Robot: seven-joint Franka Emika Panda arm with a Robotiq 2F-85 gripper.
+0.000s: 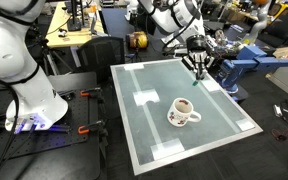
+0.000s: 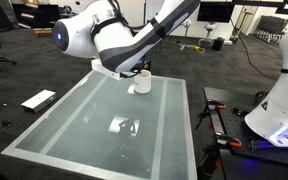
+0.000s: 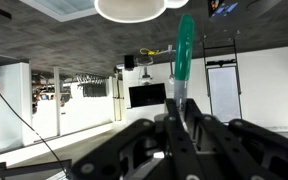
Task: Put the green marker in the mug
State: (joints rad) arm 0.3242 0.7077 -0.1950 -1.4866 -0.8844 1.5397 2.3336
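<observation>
The green marker (image 3: pixel 184 50) is teal-green; the tool (image 3: pixel 182 108) is black. The mug (image 1: pixel 183 111) is white outside, cream-white inside. The worktop (image 1: pixel 149 75) is pale grey-green with white edges.

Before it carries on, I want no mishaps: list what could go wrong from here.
1. The gripper pinches the green marker at one end, with most of its length sticking out. It might pivot or slip on the way.
2. In an exterior view the mug stands apart from the gripper, which is near the table's far edge. A drop here would miss and might roll off.
3. The protruding marker could strike the mug's rim and tip it.
</observation>
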